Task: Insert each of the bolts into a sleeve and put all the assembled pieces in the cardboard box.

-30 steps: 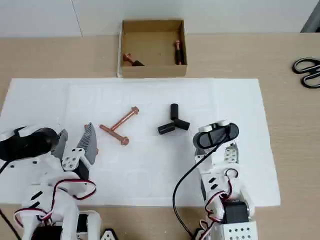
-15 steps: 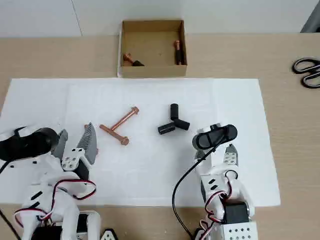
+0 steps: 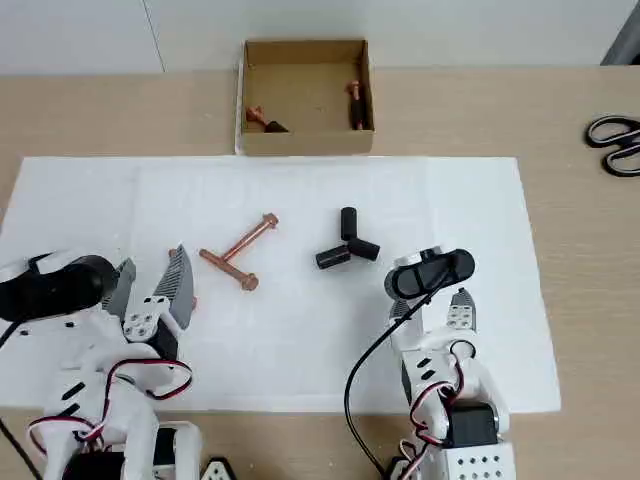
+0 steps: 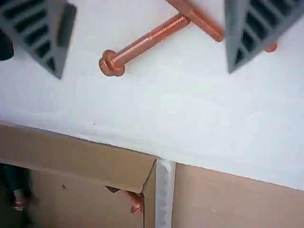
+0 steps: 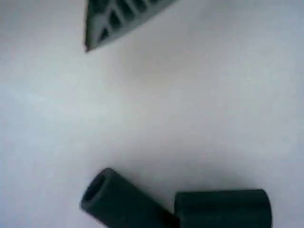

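Observation:
Two copper bolts [image 3: 243,238] [image 3: 227,269] lie crossed at one end on the white paper [image 3: 480,200]; the left wrist view has them [image 4: 142,42] between its own fingers. My left gripper [image 3: 152,285] stands open just left of them, holding nothing. Three black sleeves [image 3: 348,222] [image 3: 334,257] [image 3: 365,249] lie in a cluster mid-sheet. Two of these sleeves [image 5: 118,202] [image 5: 223,206] lie ahead of my right gripper [image 3: 430,300], which sits open and empty just beside the cluster, toward the front edge. The cardboard box [image 3: 305,145] at the back holds two assembled pieces [image 3: 265,120] [image 3: 356,103].
Black-handled scissors [image 3: 615,140] lie on the bare wooden table at the far right. The paper's left and right thirds lie partly under my arms. The box's near wall [image 4: 71,159] lies beyond the paper edge in the left wrist view.
My right arm has drawn back slightly toward the front edge, away from the sleeves. The left arm, bolts and sleeves have not moved.

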